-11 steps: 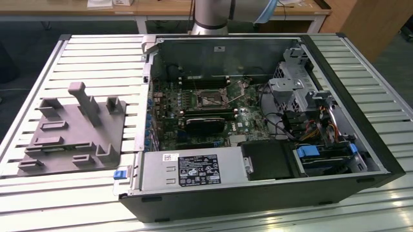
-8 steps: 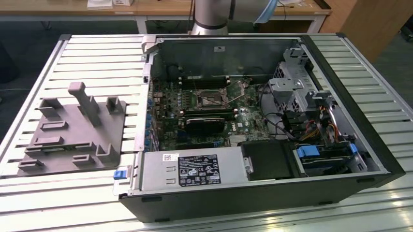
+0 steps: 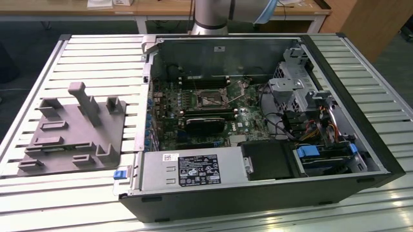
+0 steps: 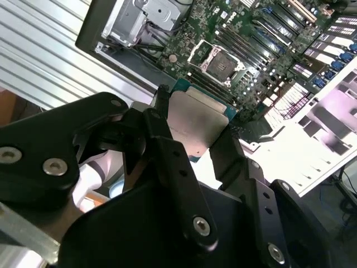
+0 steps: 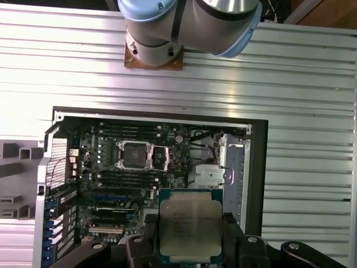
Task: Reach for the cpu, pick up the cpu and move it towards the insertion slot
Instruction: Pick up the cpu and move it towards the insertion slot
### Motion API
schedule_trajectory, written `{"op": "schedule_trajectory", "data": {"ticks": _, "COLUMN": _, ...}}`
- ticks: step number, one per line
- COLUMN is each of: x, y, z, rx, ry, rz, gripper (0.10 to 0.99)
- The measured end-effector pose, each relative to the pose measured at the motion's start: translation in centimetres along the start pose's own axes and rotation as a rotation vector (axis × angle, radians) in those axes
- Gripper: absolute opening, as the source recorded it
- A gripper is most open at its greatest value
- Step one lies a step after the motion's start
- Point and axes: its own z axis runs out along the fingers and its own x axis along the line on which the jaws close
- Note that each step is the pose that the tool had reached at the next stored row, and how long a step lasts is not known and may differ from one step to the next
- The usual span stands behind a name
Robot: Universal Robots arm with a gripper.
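Observation:
In both wrist views my gripper [image 5: 191,248] [image 4: 196,139] is shut on the cpu [image 5: 191,226] [image 4: 195,118], a flat square chip with a silvery top and a teal-green rim, held by its two opposite edges between the black fingers [image 5: 231,240]. It hangs high above the open computer case. The insertion slot [image 5: 134,156] [image 4: 215,58] [image 3: 212,99], a square socket with a dark centre and a shiny bracket standing open beside it, lies on the green board well below and apart from the chip.
The black computer case [image 3: 361,159] lies open on a slatted metal table [image 3: 96,53], with a power supply box [image 3: 193,169] and drive bays [image 3: 303,96] inside. A grey fixture [image 3: 71,130] sits at the exterior view's left. The arm's base [image 5: 153,33] stands behind the case.

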Motion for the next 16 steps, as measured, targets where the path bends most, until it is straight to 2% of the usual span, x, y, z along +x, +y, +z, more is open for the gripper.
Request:
{"op": "schedule_trajectory", "data": {"ticks": 4, "x": 0.45, "y": -0.01, "z": 0.7, "rx": 0.0, "ry": 0.0, "rz": 0.0, "gripper": 0.541}}
{"op": "schedule_trajectory", "data": {"ticks": 11, "x": 1.81, "y": -0.01, "z": 1.92, "rx": 0.0, "ry": 0.0, "rz": 0.0, "gripper": 0.541}}
{"op": "schedule_trajectory", "data": {"ticks": 14, "x": 1.98, "y": -0.06, "z": 2.4, "rx": 0.0, "ry": -0.0001, "rz": 0.0, "gripper": 0.541}}
{"op": "schedule_trajectory", "data": {"ticks": 16, "x": 1.98, "y": -0.06, "z": 2.41, "rx": 0.0, "ry": 0.0, "rz": 0.0, "gripper": 0.541}}
